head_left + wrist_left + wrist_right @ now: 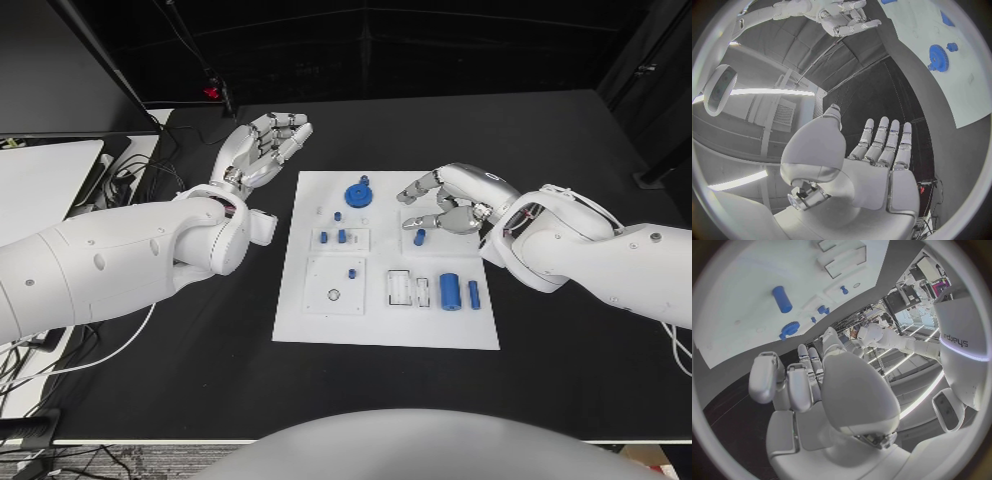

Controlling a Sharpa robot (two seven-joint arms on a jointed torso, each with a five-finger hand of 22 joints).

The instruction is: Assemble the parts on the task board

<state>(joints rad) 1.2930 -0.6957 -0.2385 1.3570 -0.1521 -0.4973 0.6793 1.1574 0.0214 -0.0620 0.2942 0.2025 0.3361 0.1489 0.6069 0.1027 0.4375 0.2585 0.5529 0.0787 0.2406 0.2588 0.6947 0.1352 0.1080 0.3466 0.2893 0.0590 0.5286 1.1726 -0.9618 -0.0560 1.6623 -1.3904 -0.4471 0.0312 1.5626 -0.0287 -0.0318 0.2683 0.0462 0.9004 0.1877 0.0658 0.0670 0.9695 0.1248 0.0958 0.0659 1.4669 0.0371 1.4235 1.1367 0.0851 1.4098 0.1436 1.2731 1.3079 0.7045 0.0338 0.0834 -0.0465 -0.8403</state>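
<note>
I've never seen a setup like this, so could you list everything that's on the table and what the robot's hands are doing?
Task board: one, white, flat in the middle of the table.
Gear: one, blue, at the board's far edge.
Large cylinder: one, blue, lying on the board's right part.
Slim peg: one, blue, just right of the large cylinder.
Small parts: several, blue, in the board's left middle.
Table: one, black.
Left hand: silver, fingers spread, holding nothing, off the board's far-left corner.
Right hand: silver, fingers curled, above the board's far-right part; whether it holds anything is unclear.

Blue parts (450,291) (scattered) on task board (387,334)
</note>
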